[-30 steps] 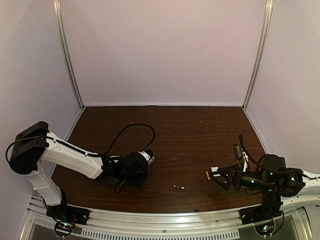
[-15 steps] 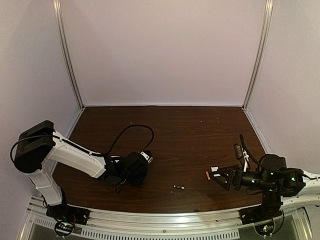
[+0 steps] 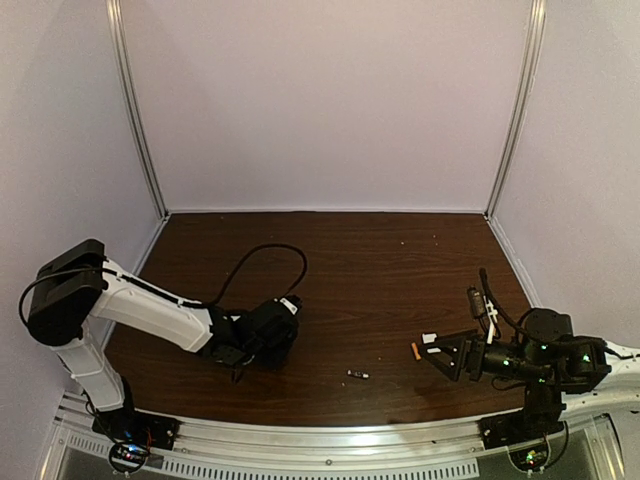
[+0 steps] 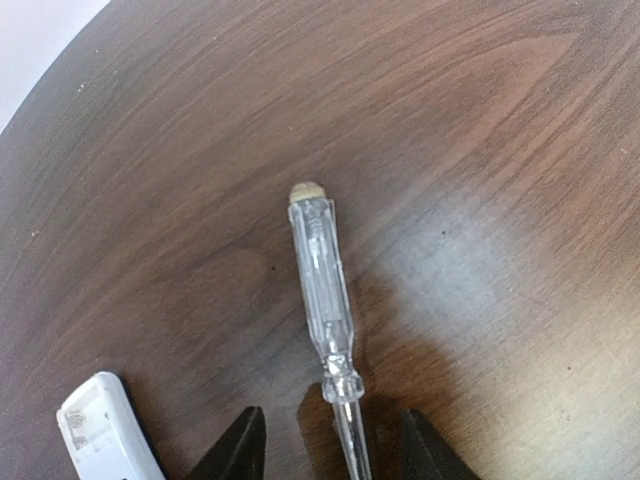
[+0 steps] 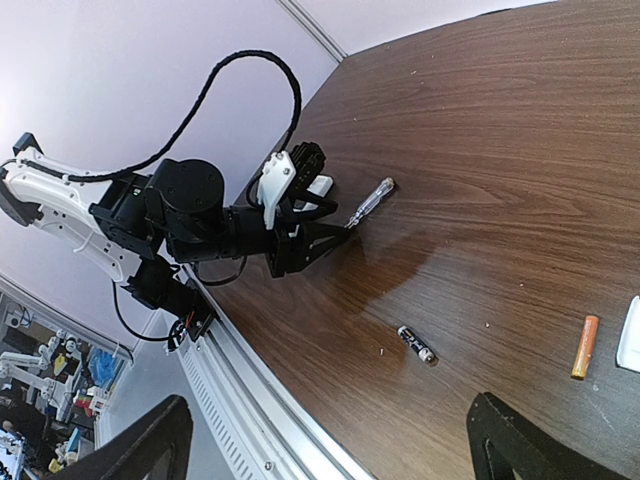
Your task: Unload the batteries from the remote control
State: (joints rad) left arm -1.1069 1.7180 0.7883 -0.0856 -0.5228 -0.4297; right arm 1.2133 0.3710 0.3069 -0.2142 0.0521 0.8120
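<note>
Left claw (image 4: 330, 420): fingers apart, one on each side of the shaft of the clear-handled screwdriver (image 4: 322, 290). The handle points to 12 o'clock in the wrist view. Remote control (image 4: 100, 435) lies on the tabletop (image 4: 480, 150), 9 o'clock of that claw.

Right claw (image 5: 328, 405): fingers wide apart. In its own view the dark battery (image 5: 417, 345) lies at 1 o'clock and the orange battery (image 5: 585, 346) at 2 o'clock, both loose on the wood.

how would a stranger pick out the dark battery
On the brown table, look near the front edge, roughly midway between the left arm and the right arm. The dark battery lies alone there. Its nearest neighbour, the orange battery to its right, is bright, and the screwdriver to its left is long and clear; this one is short and nearly black.
</note>
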